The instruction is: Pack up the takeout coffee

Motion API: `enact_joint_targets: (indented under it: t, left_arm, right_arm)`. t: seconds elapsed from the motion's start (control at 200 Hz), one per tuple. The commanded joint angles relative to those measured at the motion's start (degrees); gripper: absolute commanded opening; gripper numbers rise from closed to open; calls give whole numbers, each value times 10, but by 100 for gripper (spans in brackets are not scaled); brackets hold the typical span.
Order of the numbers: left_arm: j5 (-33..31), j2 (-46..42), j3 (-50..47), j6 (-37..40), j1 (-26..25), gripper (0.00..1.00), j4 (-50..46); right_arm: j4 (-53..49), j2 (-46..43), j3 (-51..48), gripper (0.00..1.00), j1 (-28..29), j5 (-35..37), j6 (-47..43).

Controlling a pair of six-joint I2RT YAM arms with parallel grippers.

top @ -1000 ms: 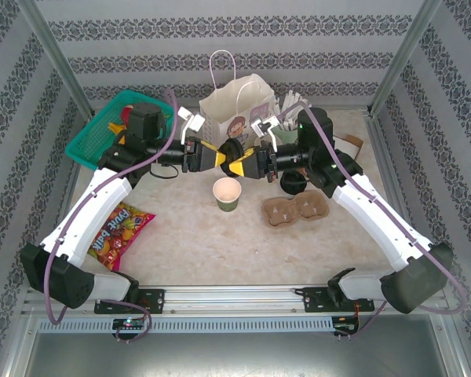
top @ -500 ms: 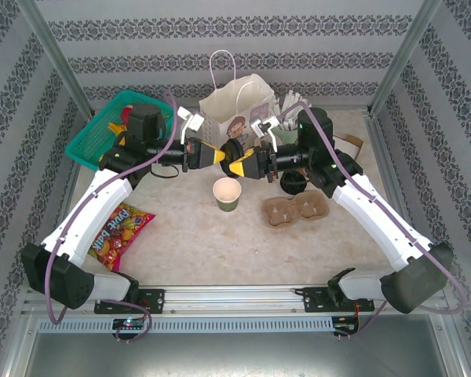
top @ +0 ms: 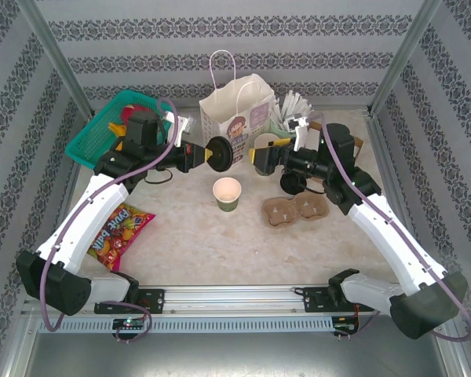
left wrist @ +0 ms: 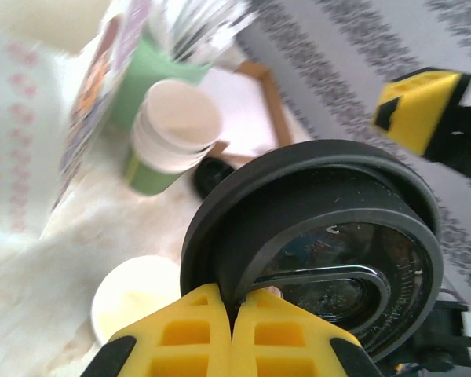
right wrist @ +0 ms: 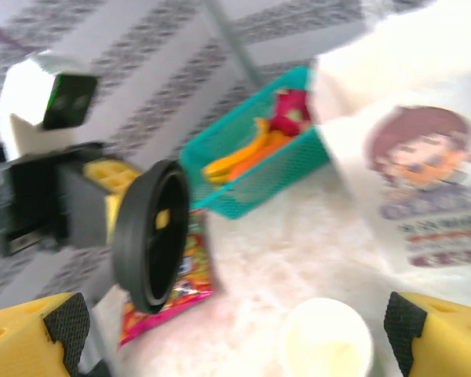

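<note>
A small green paper cup (top: 227, 193) stands upright on the table with its top uncovered, and it also appears low in the right wrist view (right wrist: 326, 338). Its round black lid (top: 219, 153) hangs on edge in the air above and behind the cup. My left gripper (top: 206, 155) is shut on the lid's rim; in the left wrist view the yellow fingertips (left wrist: 234, 294) pinch the lid (left wrist: 322, 228). My right gripper (top: 261, 155) stands open a short way right of the lid (right wrist: 149, 236), with nothing between its fingers (right wrist: 234, 338).
A white paper bag (top: 235, 114) stands open at the back centre. A teal basket (top: 102, 129) sits back left, with a snack packet (top: 118, 228) at the front left. The brown pulp tray (top: 296, 208) and another black lid (top: 292, 182) lie right of the cup. Stacked cups (left wrist: 173, 133) stand near the bag.
My right gripper has opened, let go of the lid and drawn back to the right. The left gripper closed on the lid's rim and now holds it alone.
</note>
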Motion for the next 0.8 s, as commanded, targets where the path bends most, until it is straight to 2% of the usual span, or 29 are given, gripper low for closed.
enact_joint_targets:
  t: [0.0, 0.205, 0.32, 0.475, 0.58, 0.709, 0.794]
  left_arm:
    - [-88, 10, 12, 5, -6, 0, -114]
    - [-149, 42, 20, -19, -32, 0, -218]
    - [-185, 62, 32, -41, -52, 0, -241]
    - [-165, 107, 49, -82, -59, 0, -242]
    - [-177, 146, 74, -99, -62, 0, -266]
    - [-176, 177, 100, -105, -65, 0, -277]
    - [-171, 198, 121, -106, -71, 0, -285]
  right_arm:
    - [-6, -8, -48, 98, 16, 171, 59]
    - [28, 11, -123, 98, 79, 288, 156]
    - [38, 45, -141, 98, 91, 284, 223]
    - [110, 71, -169, 98, 101, 284, 264]
    - [163, 87, -186, 98, 100, 271, 300]
    - [192, 134, -176, 98, 89, 195, 359]
    - [193, 159, -165, 98, 95, 182, 374]
